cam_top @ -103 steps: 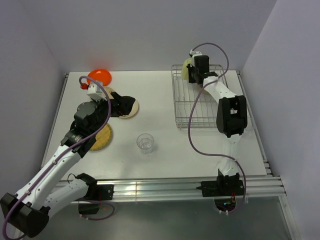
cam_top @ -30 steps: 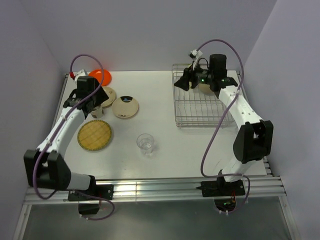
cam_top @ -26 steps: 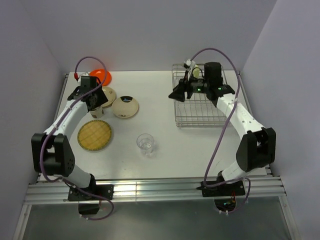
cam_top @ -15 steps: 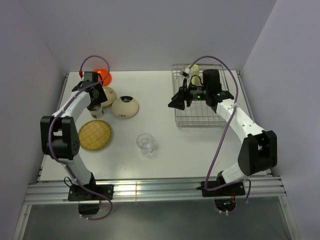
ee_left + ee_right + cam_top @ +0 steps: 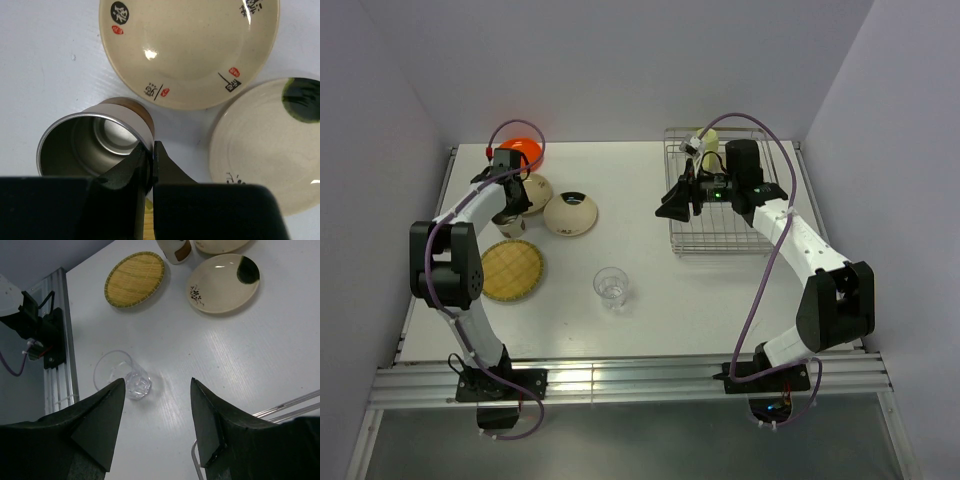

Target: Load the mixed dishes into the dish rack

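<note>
In the left wrist view my left gripper (image 5: 151, 145) is shut on the rim of a small steel-lined cup (image 5: 95, 145) with a brown band, one finger inside and one outside. Beside it lie the tan plate (image 5: 187, 45) and the cream plate with a dark mark (image 5: 272, 145). From above, the orange plate (image 5: 523, 150), the woven plate (image 5: 510, 270) and the clear glass (image 5: 611, 286) rest on the table. The dish rack (image 5: 720, 205) holds a pale mug (image 5: 708, 140) at its far end. My right gripper (image 5: 672, 208) hangs open and empty at the rack's left edge, above the table.
The right wrist view looks down on the glass (image 5: 122, 377), the woven plate (image 5: 135, 279), the cream plate (image 5: 222, 284) and a rack wire (image 5: 295, 405). Grey walls stand on three sides. An aluminium rail (image 5: 640, 375) runs along the near table edge.
My left gripper has shut on the cup's rim, and the left arm has swung further back-left. The right arm moved left off the rack, leaving the mug in it.
</note>
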### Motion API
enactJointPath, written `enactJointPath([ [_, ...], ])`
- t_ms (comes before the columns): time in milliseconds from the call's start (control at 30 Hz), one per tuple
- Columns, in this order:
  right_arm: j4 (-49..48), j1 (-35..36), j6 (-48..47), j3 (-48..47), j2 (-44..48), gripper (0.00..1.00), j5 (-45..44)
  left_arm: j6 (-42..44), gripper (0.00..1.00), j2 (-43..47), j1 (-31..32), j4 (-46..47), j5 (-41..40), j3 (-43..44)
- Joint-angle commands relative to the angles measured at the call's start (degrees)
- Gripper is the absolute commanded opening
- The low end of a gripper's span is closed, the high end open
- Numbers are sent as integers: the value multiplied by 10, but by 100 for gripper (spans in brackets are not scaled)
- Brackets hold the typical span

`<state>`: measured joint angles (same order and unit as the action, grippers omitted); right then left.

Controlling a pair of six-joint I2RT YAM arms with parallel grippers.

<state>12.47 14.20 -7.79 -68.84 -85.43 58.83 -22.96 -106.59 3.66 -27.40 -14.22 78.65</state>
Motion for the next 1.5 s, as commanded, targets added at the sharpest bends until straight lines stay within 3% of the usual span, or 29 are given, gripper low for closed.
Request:
enactJointPath([
  [0,-15,-2,-5,2,32,62,31,9,8,63,-5,31,2,-22],
  [167,-1,0,-13,-5,33,61,35,2,0,149,-14,68,54,-55],
  [367,0,7,18,-19,18,59,38,-76,0,263,-15,141,232,-95],
  [467,-32,6,93,-26,6,63,32,-171,0,305,-14,233,353,-145],
  [567,-181,3,306,-8,4,69,8,-292,0,325,1,385,445,-205],
  [633,-236,5,400,-1,-7,74,-16,-379,0,323,26,502,481,-240],
  [667,-271,7,487,1,-12,78,-29,-408,0,320,35,543,489,-249],
  [767,-357,17,616,12,-29,82,-29,-498,0,296,78,674,496,-271],
  [933,-474,34,770,51,-53,87,-28,-584,0,248,141,799,485,-268],
  [1100,-451,36,791,68,-54,91,-46,-632,0,219,162,885,473,-264],
  [1200,-456,36,804,85,-42,100,-55,-651,0,205,170,917,473,-265],
  [1467,-499,36,836,78,-52,100,-50,-657,0,183,193,928,470,-267],
])
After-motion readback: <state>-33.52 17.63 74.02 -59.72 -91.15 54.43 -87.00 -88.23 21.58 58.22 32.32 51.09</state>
